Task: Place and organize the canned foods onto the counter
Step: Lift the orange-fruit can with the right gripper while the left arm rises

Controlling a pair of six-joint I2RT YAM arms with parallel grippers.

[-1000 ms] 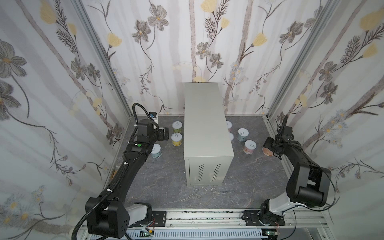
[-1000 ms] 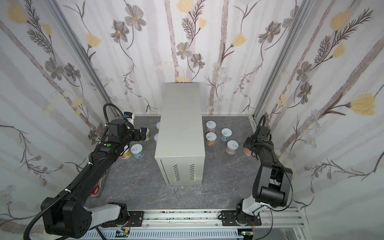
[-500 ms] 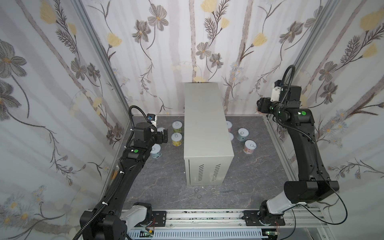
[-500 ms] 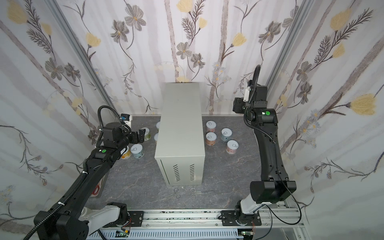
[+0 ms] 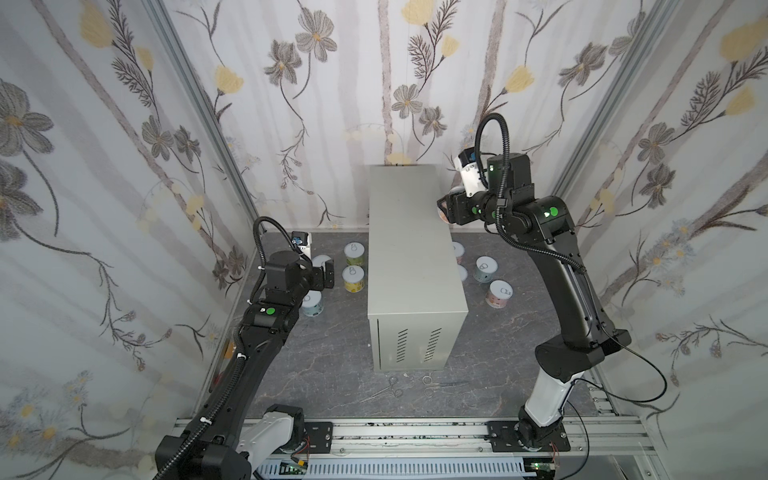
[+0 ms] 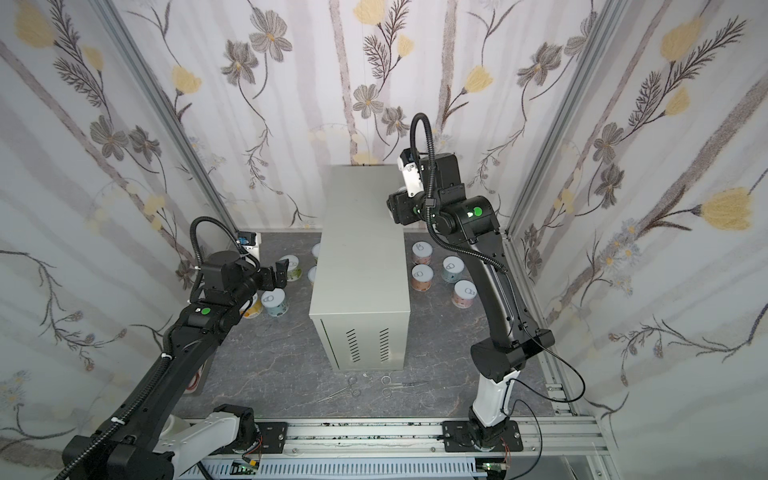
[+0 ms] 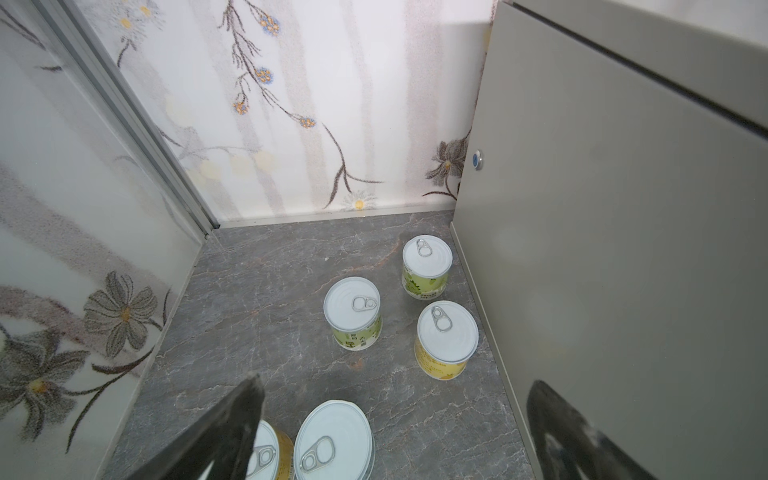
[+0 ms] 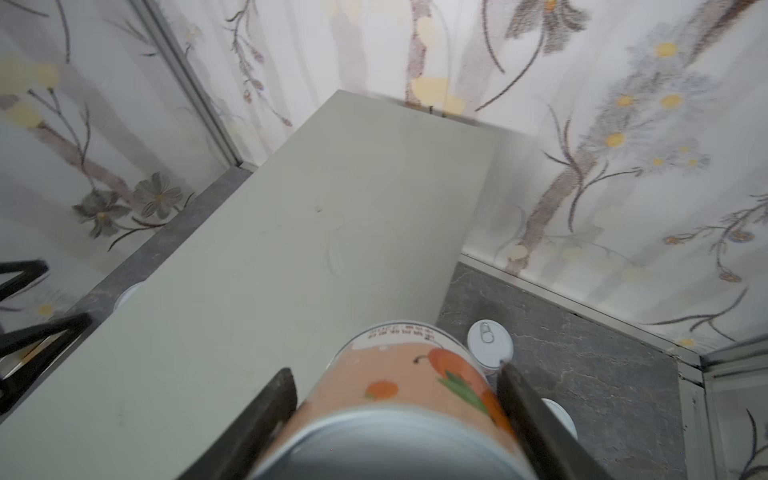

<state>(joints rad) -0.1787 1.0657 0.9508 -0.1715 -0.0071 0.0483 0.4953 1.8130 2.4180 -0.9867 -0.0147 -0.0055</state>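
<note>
Clenched the right gripper on an orange-labelled can, one finger against each side of the label. Held that can aloft at the right long edge of the counter, about level with or above its flat top; could not tell whether touching it. Reached in from the right with the arm bent high, as seen in both top views. Hung the left gripper released and empty, jaws spread wide, low beside the counter's left side. Showed five upright cans on the dark marbled floor beneath and ahead of that gripper: two green-labelled, one yellow-labelled, two partly cut off near the fingers. Showed four more cans standing on the floor right of the counter, near one another but apart. Showed scissor-handled tools lying before the vented front.
</note>
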